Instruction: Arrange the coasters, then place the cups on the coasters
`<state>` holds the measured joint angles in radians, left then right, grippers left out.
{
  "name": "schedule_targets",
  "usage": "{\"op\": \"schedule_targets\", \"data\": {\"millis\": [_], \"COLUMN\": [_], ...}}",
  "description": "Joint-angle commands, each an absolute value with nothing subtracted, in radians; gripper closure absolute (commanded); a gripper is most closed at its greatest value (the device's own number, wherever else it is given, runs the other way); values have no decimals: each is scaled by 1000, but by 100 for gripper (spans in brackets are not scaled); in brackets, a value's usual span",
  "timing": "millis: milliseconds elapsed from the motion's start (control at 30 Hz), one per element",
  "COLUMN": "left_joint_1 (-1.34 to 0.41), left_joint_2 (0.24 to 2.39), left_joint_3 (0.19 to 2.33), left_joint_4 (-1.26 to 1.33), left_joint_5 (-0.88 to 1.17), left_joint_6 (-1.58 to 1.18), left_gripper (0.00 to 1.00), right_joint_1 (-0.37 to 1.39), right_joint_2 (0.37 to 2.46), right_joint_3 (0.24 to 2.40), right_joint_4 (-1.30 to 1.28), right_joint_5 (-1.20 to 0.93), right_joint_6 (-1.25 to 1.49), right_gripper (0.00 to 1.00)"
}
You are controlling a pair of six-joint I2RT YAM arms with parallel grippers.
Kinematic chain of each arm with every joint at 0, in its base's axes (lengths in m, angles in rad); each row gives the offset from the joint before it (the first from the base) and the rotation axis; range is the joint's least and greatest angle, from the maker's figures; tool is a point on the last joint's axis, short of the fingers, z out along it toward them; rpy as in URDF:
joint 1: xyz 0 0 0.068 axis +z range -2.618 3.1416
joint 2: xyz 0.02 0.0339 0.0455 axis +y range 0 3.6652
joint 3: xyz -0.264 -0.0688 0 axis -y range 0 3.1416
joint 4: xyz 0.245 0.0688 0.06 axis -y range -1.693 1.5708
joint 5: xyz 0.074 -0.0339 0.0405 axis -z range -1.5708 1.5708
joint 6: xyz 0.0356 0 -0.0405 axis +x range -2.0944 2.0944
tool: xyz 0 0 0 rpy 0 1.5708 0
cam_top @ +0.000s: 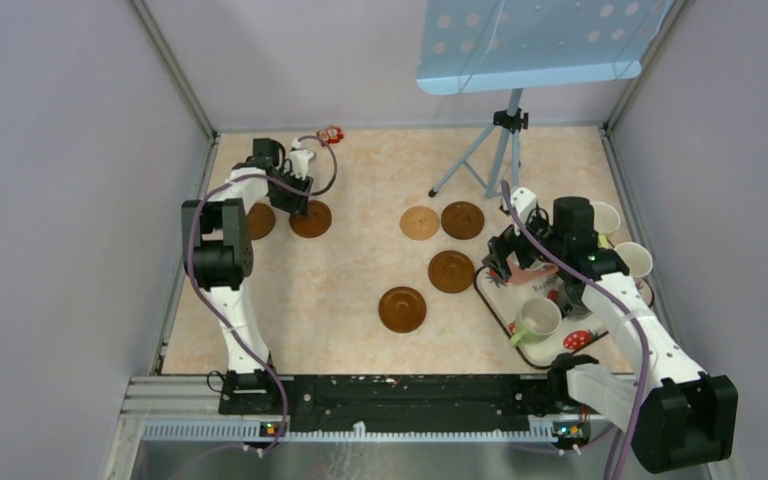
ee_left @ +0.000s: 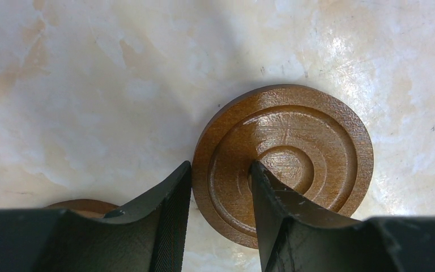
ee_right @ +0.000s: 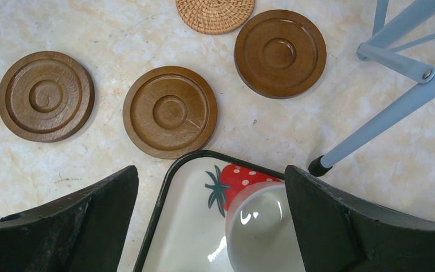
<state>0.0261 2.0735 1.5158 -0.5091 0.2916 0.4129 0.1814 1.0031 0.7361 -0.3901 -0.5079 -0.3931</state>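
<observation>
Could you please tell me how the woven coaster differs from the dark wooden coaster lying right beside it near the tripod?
The woven coaster is pale tan, while the dark wooden coaster is deep brown. The woven coaster has a fine wicker weave, whereas the dark wooden coaster is smooth with concentric ring grooves. Both are round and lie flat on the table, and neither has anything on it.

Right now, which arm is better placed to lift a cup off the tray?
Right. The right hand hangs open over the pink cup on the strawberry tray; the left hand is far across the table, closing on a coaster.
</observation>
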Motion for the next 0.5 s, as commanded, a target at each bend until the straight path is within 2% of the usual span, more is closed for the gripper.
{"op": "schedule_targets", "data": {"millis": [0, 133, 267, 467], "left_joint_1": [32, 33, 33, 29], "left_joint_2": [2127, 2112, 2041, 1899], "left_joint_3": [1532, 1531, 1530, 1567], "left_joint_4": [-509, -526, -557, -573], "left_joint_5": [274, 287, 304, 362], "left_joint_6": [403, 406, 394, 382], "left_gripper": [52, 45, 28, 22], "right_joint_1": [189, 189, 189, 190], "right_joint_2": [1006, 1007, 1006, 996], "right_joint_3": [784, 784, 785, 784], "right_joint_4": [-363, -363, -365, -365], "right_joint_5": [-511, -511, -511, -535], "right_joint_6": [-407, -409, -409, -410], "right_gripper": [1, 1, 1, 1]}}
